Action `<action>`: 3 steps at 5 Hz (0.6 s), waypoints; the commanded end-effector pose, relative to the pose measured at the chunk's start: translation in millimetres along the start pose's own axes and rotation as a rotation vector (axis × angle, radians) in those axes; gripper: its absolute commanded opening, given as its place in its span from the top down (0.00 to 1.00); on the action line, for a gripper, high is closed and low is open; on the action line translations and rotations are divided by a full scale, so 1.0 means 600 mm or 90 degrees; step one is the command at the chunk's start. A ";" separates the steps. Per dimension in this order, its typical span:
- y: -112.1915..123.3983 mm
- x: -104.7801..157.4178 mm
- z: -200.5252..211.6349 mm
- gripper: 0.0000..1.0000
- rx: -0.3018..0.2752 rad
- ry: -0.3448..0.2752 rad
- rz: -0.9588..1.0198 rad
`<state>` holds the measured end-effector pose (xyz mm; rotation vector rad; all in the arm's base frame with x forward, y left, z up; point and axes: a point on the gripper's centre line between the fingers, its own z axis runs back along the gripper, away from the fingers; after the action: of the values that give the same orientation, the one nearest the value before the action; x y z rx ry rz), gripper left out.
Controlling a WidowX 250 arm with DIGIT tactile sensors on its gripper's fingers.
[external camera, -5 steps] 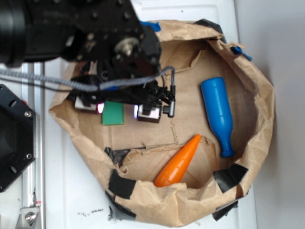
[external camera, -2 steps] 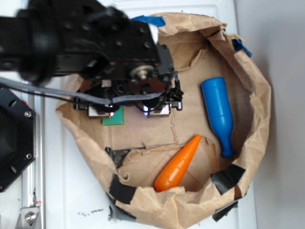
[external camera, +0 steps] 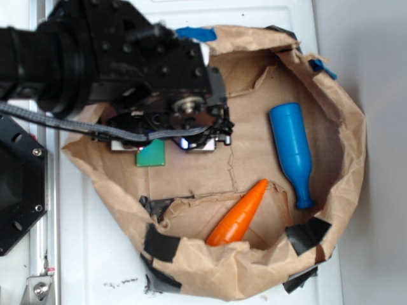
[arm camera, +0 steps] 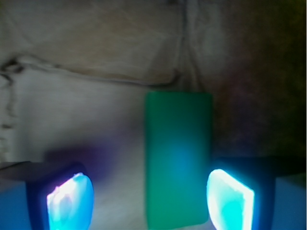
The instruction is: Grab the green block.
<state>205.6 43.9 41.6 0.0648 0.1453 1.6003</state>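
Note:
The green block [external camera: 151, 154] lies flat on the brown paper, its upper part hidden under my arm in the exterior view. In the wrist view the green block [arm camera: 178, 158] runs lengthwise between my two glowing fingertips, nearer the right one, with a wide gap on the left. My gripper [external camera: 164, 145] is low over the block and open, a pad on each side [arm camera: 149, 201]. Nothing presses on the block.
A crumpled brown paper bag wall [external camera: 346, 146] rings the work area. A blue bottle-shaped toy [external camera: 292, 151] lies at the right and an orange carrot [external camera: 240, 215] at the lower middle. A black base [external camera: 16, 184] stands at the left, and black tape patches [external camera: 306, 234] sit on the paper rim.
My arm has shifted and come lower over the green block, now covering more of it. The fingers are still as wide open as a second ago. The block has not moved.

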 end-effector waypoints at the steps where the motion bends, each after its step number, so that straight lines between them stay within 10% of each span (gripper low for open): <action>1: 0.035 0.012 -0.015 0.00 -0.016 0.026 0.006; 3: -0.002 0.009 -0.061 0.00 -0.118 0.073 -0.036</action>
<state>213.2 43.1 11.0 -0.1751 0.0937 1.5395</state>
